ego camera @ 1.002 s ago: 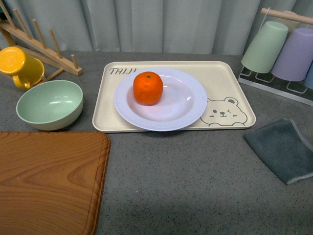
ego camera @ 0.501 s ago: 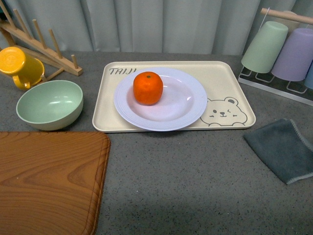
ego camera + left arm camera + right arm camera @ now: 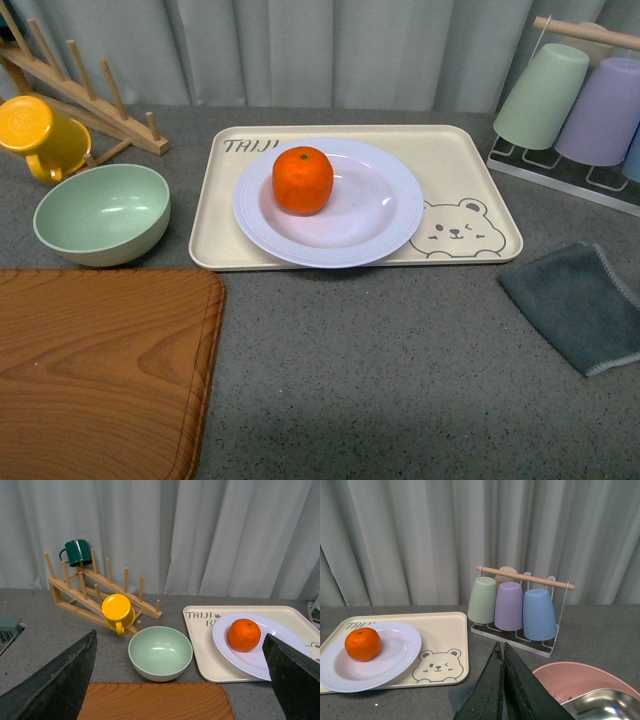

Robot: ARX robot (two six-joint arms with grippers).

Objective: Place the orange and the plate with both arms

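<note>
While the small round bright-orange orange (image 3: 303,180) sits stem-dot up on the large glossy white ribbed-rim plate (image 3: 375,225), that plate lies flat on the rectangular beige bear tray (image 3: 460,165), toward the tray's end away from the bear face. Dark lettering on that end of the tray is partly covered by the plate; I cannot read it surely. Beside the tray stands a pale green bowl (image 3: 102,213). Left gripper (image 3: 180,680) has its fingers wide apart, well short of the orange; right gripper (image 3: 503,690) has its fingers pressed together, holding nothing.
</note>
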